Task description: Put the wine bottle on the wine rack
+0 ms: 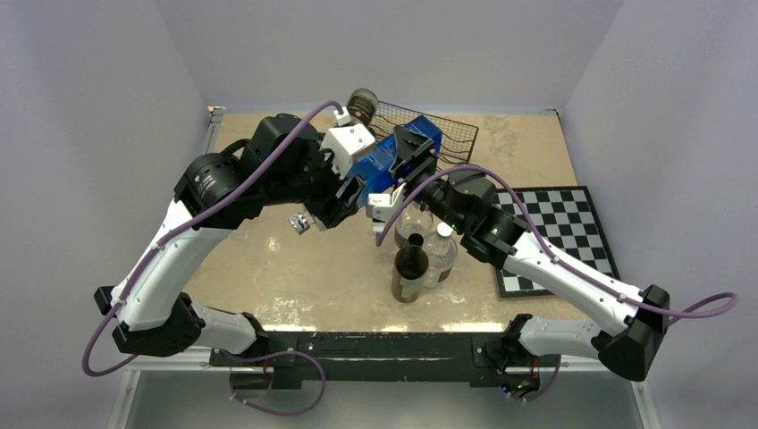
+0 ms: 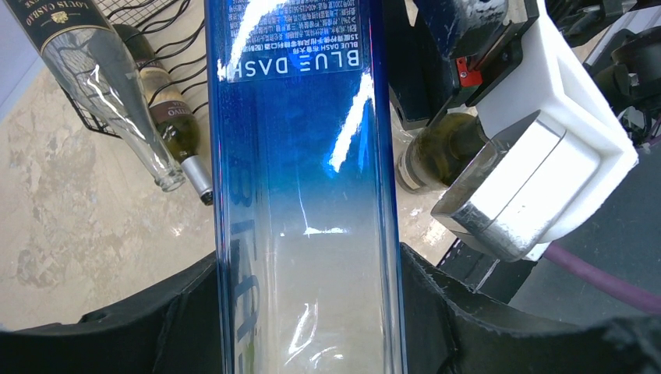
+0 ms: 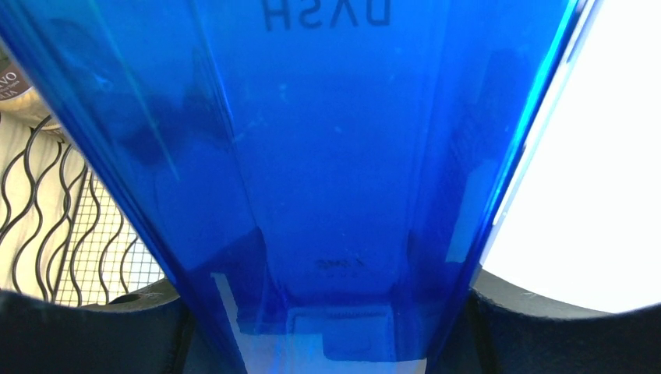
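The wine bottle (image 1: 380, 163) is tall and square-sided, deep blue fading to clear, marked BLUE DASH. It hangs tilted in the air just in front of the black wire wine rack (image 1: 449, 134) at the back of the table. My left gripper (image 1: 344, 198) is shut on its clear lower part (image 2: 308, 257). My right gripper (image 1: 411, 154) is shut on its blue part (image 3: 327, 156). Both pairs of jaws press on the bottle's sides. The rack's wavy wires show at the left of the right wrist view (image 3: 62, 234).
Two bottles lie on the rack's left side, a clear one (image 2: 101, 78) and a green one (image 2: 175, 128). A dark bottle (image 1: 410, 271), a clear bottle (image 1: 440, 253) and a glass (image 1: 414, 229) stand mid-table under the right arm. A chessboard (image 1: 559, 234) lies at the right.
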You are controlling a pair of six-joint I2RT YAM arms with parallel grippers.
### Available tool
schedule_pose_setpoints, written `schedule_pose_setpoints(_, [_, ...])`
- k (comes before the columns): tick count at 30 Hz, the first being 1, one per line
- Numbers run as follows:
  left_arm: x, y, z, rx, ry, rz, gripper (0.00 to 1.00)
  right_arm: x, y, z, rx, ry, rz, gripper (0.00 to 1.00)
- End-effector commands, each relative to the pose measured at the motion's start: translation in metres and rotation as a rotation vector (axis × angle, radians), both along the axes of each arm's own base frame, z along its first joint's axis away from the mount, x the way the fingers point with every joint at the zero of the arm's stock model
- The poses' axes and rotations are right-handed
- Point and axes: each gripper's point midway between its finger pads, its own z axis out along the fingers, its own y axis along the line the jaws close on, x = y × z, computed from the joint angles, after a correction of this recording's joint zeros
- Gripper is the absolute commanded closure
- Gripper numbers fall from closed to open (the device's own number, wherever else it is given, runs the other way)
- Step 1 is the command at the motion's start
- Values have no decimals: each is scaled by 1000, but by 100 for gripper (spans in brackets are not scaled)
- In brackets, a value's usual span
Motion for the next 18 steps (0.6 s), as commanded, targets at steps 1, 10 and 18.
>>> schedule_pose_setpoints(1, [18,4,-2,58,-63,41,100,-29,-39,144,504,-171,19,100])
schedule_pose_setpoints(10, [31,21,47,-56,-308,142,100,-25,-26,124,443,-195,36,47])
schedule_pose_setpoints(18, [32,35,81,-159,-435,201,100,-19,-22,119,438,-195,23,22])
